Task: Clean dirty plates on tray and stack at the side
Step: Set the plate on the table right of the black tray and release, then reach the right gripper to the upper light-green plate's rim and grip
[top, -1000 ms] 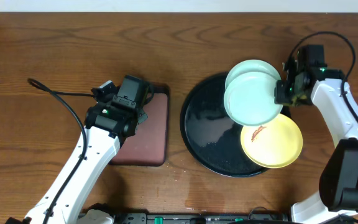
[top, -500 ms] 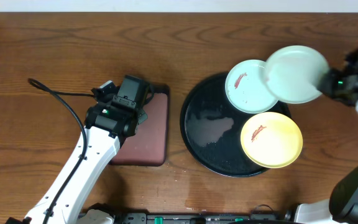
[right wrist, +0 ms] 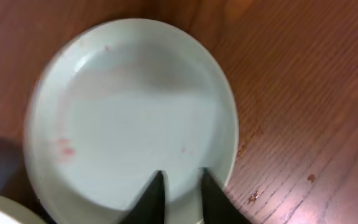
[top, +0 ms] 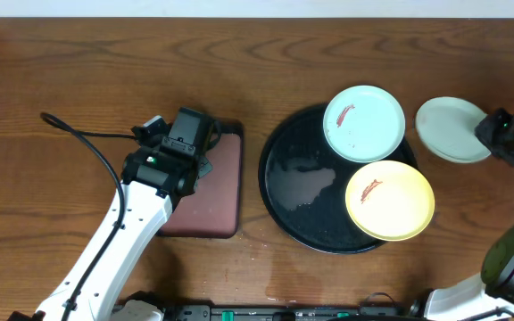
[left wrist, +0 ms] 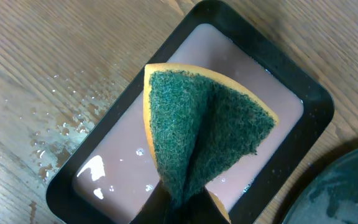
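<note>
at the far right of the tabletop (top: 105, 71), just beside the black tray (top: 297, 192), a mint plate (top: 451, 129) is tilted, its near rim still off the wood. my right pincer (right wrist: 179, 190) is at its near rim, fingers a little apart; i cannot tell whether they grip the lip or are free of it. if i draw back with a finger hooked there, the plate could flip or skid. a faint pink mark inside it suggests it may not be fully clean. my left pincer (left wrist: 179, 208) is clenched on the folded sponge (left wrist: 204, 124) over the maroon tray (left wrist: 229, 56). the second mint plate (top: 364, 123) and yellow plate (top: 389, 201), both smeared, reach over the black tray's rim and could tip if pressed off-centre.
</note>
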Robot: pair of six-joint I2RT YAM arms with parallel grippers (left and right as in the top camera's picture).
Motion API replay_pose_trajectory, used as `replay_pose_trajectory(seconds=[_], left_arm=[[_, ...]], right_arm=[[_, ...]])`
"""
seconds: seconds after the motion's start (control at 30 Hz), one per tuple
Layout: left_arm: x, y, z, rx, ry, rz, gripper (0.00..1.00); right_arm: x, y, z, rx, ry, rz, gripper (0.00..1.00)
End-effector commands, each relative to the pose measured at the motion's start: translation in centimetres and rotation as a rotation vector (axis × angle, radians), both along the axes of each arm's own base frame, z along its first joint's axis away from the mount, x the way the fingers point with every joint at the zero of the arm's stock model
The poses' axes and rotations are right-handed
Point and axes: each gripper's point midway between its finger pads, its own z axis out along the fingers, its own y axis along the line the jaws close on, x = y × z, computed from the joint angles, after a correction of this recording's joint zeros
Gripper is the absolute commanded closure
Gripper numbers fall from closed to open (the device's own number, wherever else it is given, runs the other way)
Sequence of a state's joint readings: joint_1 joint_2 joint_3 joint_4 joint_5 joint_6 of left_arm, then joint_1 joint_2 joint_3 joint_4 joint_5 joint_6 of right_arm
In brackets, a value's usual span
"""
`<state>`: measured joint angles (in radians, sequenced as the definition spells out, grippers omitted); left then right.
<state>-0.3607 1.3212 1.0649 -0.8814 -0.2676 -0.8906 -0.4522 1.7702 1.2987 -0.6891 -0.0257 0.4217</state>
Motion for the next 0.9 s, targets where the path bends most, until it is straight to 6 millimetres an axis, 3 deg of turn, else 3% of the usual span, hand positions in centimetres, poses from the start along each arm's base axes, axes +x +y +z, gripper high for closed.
replay_pose_trajectory(seconds=[0.0, 0.1, 0.2, 0.27, 0.33, 0.5, 0.6, 0.87], left_arm=[[0.0, 0.4, -0.4, 0.015, 0.006, 0.01, 0.93], [0.1, 0.3, -0.3, 0.012, -0.002, 0.01, 0.93], [0.3, 0.2, -0.2, 0.009, -0.009, 0.01, 0.93], [0.3, 0.2, -0.2, 0.009, -0.009, 0.01, 0.93], [0.3, 0.3, -0.3, 0.009, -0.008, 0.01, 0.92], [0.3, 0.3, -0.2, 0.009, -0.009, 0.01, 0.92], [0.3, 0.2, -0.3, 0.009, -0.008, 0.01, 0.93], [0.3, 0.3, -0.3, 0.009, -0.008, 0.01, 0.92]], right_arm=[[0.8, 0.7, -0.5, 0.039, -0.01, 0.035, 0.73], [3.0, 4.2, -0.2, 0.126, -0.103, 0.272, 0.64], [4.7, 8.0, 0.5, 0.178, -0.189, 0.479, 0.42], [5.2, 9.5, 0.6, 0.159, -0.193, 0.547, 0.33], [5.6, 11.3, 0.2, 0.119, -0.174, 0.626, 0.29], [5.7, 12.2, -2.1, -0.02, -0.038, 0.6, 0.23], [6.1, 13.5, -3.2, -0.051, -0.007, 0.627, 0.13], [6.8, 17.6, -6.6, -0.03, 0.023, 0.722, 0.15]])
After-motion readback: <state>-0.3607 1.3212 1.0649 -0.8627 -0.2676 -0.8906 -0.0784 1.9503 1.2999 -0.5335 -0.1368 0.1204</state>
